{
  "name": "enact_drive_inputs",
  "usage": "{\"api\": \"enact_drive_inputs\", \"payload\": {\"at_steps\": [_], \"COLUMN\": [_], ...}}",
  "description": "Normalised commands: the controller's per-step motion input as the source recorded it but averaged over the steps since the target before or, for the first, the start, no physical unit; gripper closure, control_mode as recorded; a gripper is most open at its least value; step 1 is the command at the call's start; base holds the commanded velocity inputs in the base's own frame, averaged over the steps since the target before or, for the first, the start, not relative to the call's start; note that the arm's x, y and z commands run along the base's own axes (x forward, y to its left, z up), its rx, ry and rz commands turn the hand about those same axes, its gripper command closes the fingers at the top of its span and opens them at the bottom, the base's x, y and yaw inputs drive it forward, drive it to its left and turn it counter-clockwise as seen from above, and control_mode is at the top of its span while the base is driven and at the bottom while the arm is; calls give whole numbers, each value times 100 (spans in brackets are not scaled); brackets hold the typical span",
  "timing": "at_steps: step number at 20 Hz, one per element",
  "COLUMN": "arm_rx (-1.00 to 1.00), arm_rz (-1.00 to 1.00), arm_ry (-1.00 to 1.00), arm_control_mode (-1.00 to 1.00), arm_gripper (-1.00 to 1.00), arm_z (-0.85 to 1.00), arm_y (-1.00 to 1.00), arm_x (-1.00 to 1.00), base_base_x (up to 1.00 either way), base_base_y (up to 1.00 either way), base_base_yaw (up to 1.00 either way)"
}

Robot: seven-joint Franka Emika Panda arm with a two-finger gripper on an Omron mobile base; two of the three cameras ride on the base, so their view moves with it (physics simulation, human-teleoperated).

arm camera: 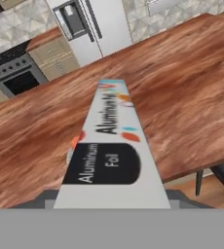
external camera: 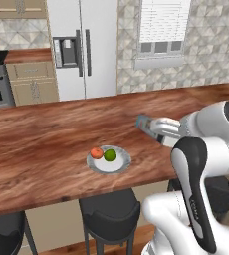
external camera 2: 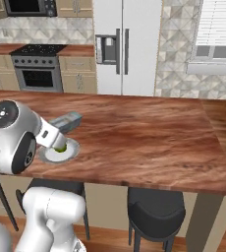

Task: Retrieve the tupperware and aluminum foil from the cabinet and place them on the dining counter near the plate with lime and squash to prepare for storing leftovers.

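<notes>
A: While the arm reaches over the bench (external camera: 47, 129), where is the aluminum foil (arm camera: 109, 155)?

B: Carried in the air above the wood, lengthwise out from the claw (external camera: 161, 133). Its blue end (external camera: 143, 121) points away from the arm toward the far wall. Hand view: printed side up, black label nearest the camera.

A: Claw state?

B: Fingers hidden by carton and wrist. Jaws part-spread, pinching the aluminum foil at its near end.

A: Plate (external camera: 109, 160)?

B: On the bench near its front edge, to the left of the carton in the left base view. Lime (external camera: 110, 155) and squash (external camera: 96, 152) sit on it side by side, touching or nearly so. From the right base view the forearm covers part of the plate (external camera 2: 66, 152).

A: Anything in the way?

B: Bench surface beside the plate is bare wood. Dark stools (external camera: 110, 211) are tucked under the front edge. Beyond the bench: white fridge (external camera 2: 127, 47), stove (external camera 2: 37, 69) to its left, window with blind (external camera 2: 218, 29) to its right.
</notes>
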Motion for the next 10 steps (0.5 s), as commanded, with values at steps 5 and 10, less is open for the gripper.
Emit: {"api": "enact_drive_inputs", "payload": {"at_steps": [5, 10], "arm_rx": [-1, -4], "arm_rz": [0, 0], "arm_ry": [-11, 0], "arm_control_mode": [-100, -100], "arm_gripper": [100, 100], "arm_z": [-59, -64], "arm_y": [-23, -21], "arm_x": [36, 37], "base_base_x": [0, 0], "base_base_y": [0, 0], "base_base_yaw": [0, 0]}}
